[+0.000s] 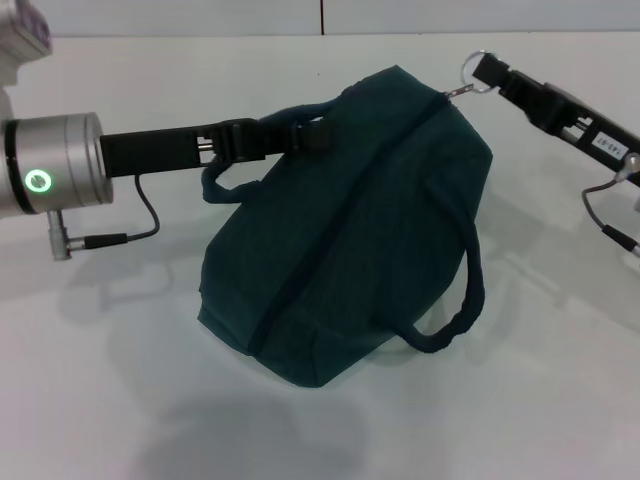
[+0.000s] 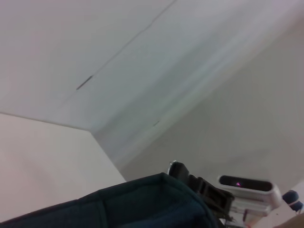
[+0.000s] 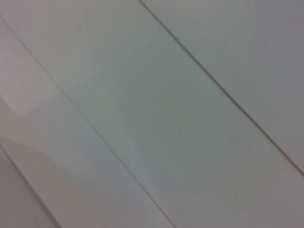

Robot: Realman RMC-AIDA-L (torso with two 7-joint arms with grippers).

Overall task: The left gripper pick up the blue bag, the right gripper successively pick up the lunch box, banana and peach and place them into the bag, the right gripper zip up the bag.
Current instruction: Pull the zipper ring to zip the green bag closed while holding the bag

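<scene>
Zipped blue bag (image 1: 350,230) between pincers

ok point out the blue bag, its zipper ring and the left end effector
blue bag (image 1: 380,230): head view, middle of its fabric side
zipper ring (image 1: 474,70): head view, on the metal loop
left end effector (image 1: 310,135): head view, tips at the handle

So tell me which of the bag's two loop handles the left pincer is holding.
The far handle, by the bag's top edge: the left pincer is clamped on it. The other handle hangs free down the near side of the blue bag.
</scene>
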